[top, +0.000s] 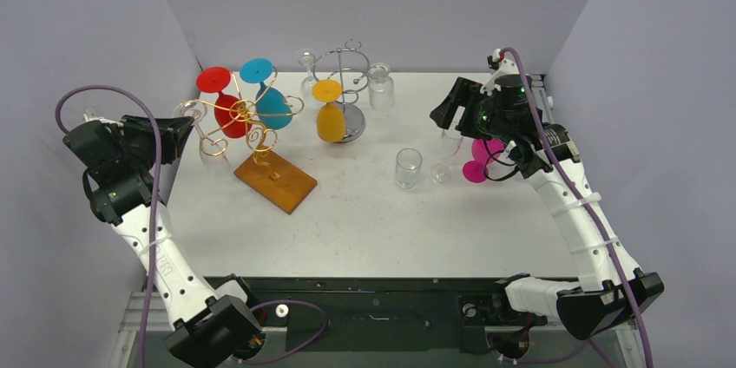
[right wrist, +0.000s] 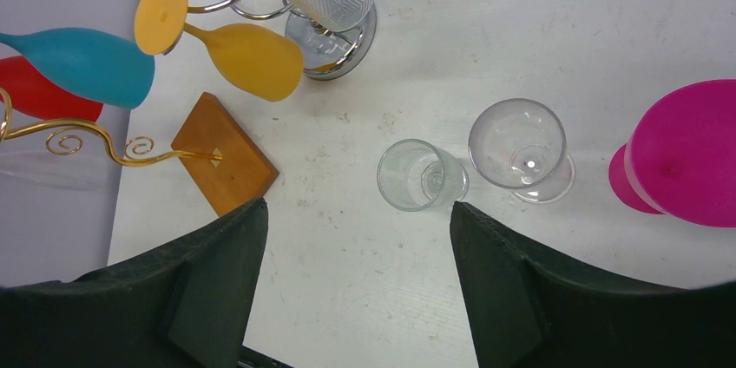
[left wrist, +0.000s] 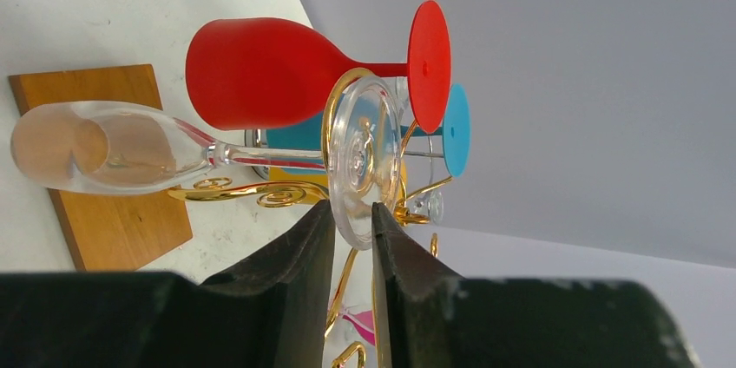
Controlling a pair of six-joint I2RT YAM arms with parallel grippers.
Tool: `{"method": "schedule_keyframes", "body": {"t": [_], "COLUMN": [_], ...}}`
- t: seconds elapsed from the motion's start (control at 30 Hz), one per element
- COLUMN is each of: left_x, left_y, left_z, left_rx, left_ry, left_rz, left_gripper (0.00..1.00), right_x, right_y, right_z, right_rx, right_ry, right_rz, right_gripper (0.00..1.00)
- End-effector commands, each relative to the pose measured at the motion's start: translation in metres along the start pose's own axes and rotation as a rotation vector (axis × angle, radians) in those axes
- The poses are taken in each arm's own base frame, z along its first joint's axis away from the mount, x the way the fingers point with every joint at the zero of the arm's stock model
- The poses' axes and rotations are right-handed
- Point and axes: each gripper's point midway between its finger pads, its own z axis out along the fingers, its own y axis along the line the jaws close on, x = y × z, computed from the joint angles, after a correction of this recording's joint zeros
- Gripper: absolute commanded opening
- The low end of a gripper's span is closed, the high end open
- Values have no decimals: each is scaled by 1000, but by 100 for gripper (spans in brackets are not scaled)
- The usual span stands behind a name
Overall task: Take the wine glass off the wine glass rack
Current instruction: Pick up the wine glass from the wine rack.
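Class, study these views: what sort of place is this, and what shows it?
Probably a robot test cell: plain grey walls box in a white table, with two arms bolted at its edge and a gold rack of glasses.

Clear, glossy wine glass (left wrist: 104,147); shiny gold metal-wire wine glass rack (left wrist: 278,197) on a matt wooden base (left wrist: 113,212); matt white tabletop (top: 364,220), faintly scuffed.

- Silver wire stand (top: 354,126), upper centre, with a yellow glass (top: 331,121) hanging upside down from it.
- Clear tumbler (top: 408,167) and small clear stemmed glass (top: 441,174), centre right, just beside each other.
- Magenta glass (top: 476,167), right of them.
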Motion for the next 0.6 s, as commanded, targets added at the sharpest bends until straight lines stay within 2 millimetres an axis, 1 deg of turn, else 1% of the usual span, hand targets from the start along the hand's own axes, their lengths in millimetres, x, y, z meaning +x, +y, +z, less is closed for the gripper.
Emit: {"method": "schedule_keyframes", "body": {"t": [0.0, 0.1, 0.27, 0.47, 0.57], "left_x": [2, 2, 1, 2, 1], "left_y": [-8, -8, -10, -16, -19], "left_z": [-5, -4, -2, -3, -3], "left_rx": [34, 37, 57, 87, 103], "left_ry": [-1, 1, -2, 5, 5], "left_rz": [14, 4, -13, -30, -41], "left_gripper": [18, 16, 10, 0, 0], "right_x": [-8, -8, -8, -8, -8], "right_y": [3, 3, 3, 2, 2], "right_z": [1, 1, 1, 2, 2], "right_rx": [-6, -7, -6, -3, -3], "right_ry": [-40, -41, -40, -37, -38], "right_rz": [-12, -12, -11, -9, -8], "right_gripper": [72, 72, 71, 71, 71]}}
